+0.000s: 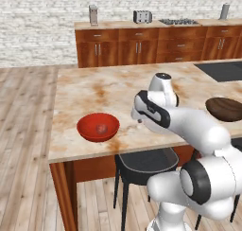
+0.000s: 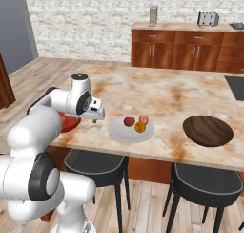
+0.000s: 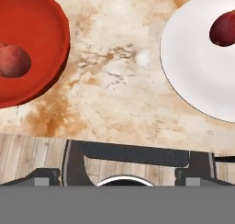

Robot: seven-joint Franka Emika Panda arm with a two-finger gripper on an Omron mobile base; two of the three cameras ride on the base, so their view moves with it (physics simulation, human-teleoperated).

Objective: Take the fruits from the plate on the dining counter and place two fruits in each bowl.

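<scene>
**Hand view: gripper hangs empty between red bowl and plate**

Right base view shows the dining counter [image 2: 162,91], its beige marble top broad and bare behind the dishes, with black stools [image 2: 97,163] tucked under the near edge. The red bowl [image 1: 98,127], the white plate [image 2: 131,130] and the dark brown bowl [image 2: 208,130] sit in a row close to that near edge, a strip of open marble between each. One reddish fruit [image 1: 100,128] lies in the red bowl. Three fruits rest on the plate: a red one [image 2: 128,121], a reddish one [image 2: 143,119] and an orange-yellow one [image 2: 139,127]. The brown bowl holds nothing. The gripper [image 2: 98,116] hovers above the counter between red bowl and plate, its jaws spread wide, gripping nothing and touching nothing.
</scene>
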